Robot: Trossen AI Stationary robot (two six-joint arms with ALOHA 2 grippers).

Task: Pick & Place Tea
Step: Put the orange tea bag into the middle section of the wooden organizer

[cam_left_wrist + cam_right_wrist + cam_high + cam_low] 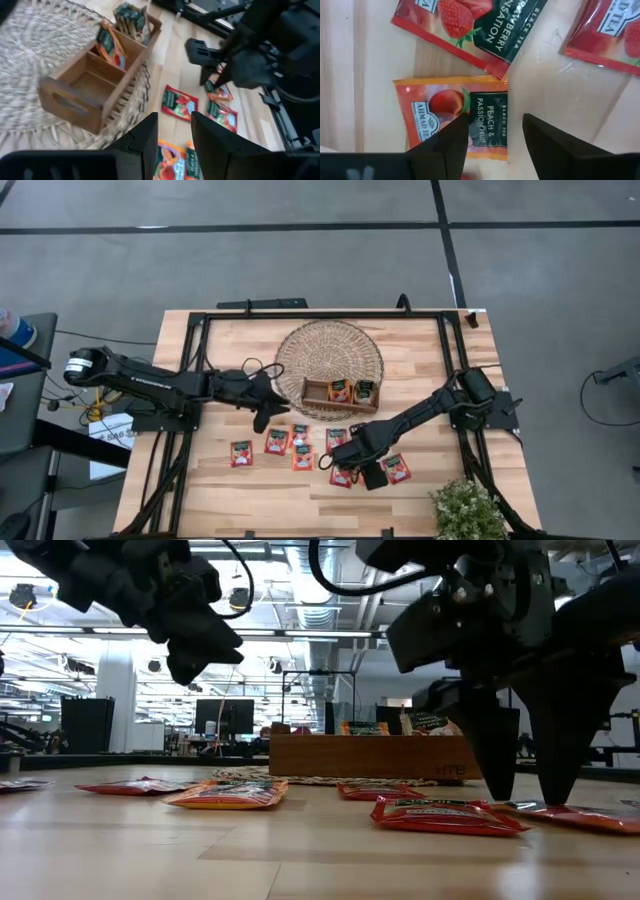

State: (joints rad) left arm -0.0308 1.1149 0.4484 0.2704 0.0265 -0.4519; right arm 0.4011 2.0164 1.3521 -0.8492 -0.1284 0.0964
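Right hand [352,472] low at the near side of the worktop [420,355], fingers apart, straddling the edge of a peach sachet [452,117] that lies flat. In the right wrist view one finger tip sits over the sachet's dark label end, the other over bare wood just beside it. Nothing gripped yet. A strawberry sachet [480,27] lies just beyond it, another red one [605,32] off to the side. In the low view both fingertips look down at worktop level next to a flat red sachet [445,815].

Step in hand, as I judge it: pick phase, the right hand lining up on one loose sachet. Next move calls for getting a finger under or pinching the thin edge, closing, then lifting and carrying it to the wooden divided tray [318,393]. Risk: the flat packet slides instead of being caught.

Loose tea: a scatter of about eight red-orange sachets [241,453] in a band across the near middle of the worktop, between the two arms.

Farther back, the left hand [263,418] hovers above the worktop near the tray, fingers slightly apart, holding nothing.

Farthest: the tray sits on a round woven mat [330,350], with several sachets [341,390] already standing in two of its compartments and the leftmost one free. Task is early to midway.
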